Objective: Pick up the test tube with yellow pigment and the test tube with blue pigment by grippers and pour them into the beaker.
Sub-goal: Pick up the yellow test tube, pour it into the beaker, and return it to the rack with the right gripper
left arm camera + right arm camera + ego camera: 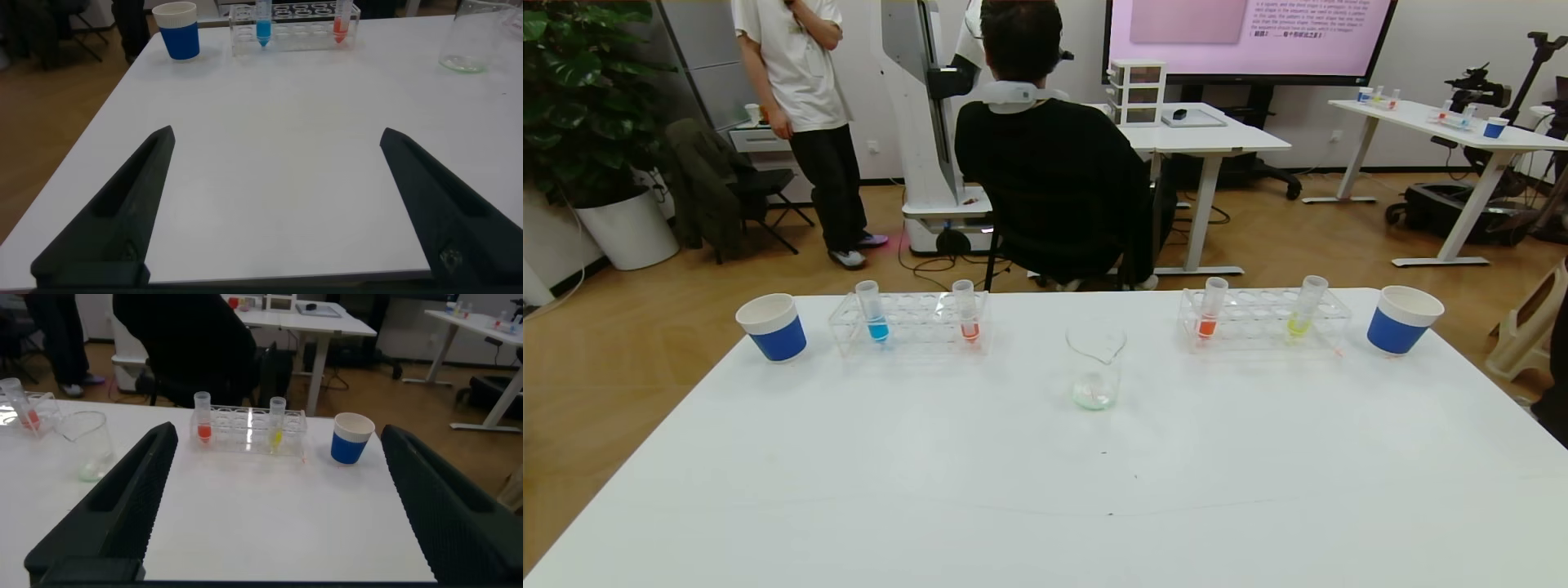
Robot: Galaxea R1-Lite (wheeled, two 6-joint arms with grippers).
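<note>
The test tube with blue pigment (876,314) (263,22) stands upright at the left end of the left clear rack (908,323). In the right rack (1264,318) the test tube with yellow pigment (1304,309) (276,426) stands near the right end. Between the racks, mid-table, sits the clear beaker (1095,365) (471,37) (88,445). Neither arm shows in the head view. My left gripper (276,140) hangs open over bare table near the front edge, far from the blue tube. My right gripper (278,434) is open too, well short of the right rack, nothing between its fingers.
Each rack also holds an orange-red tube (968,312) (1210,310). A blue paper cup (772,327) stands left of the left rack, another (1401,319) right of the right rack. A seated person (1045,155) is beyond the table's far edge.
</note>
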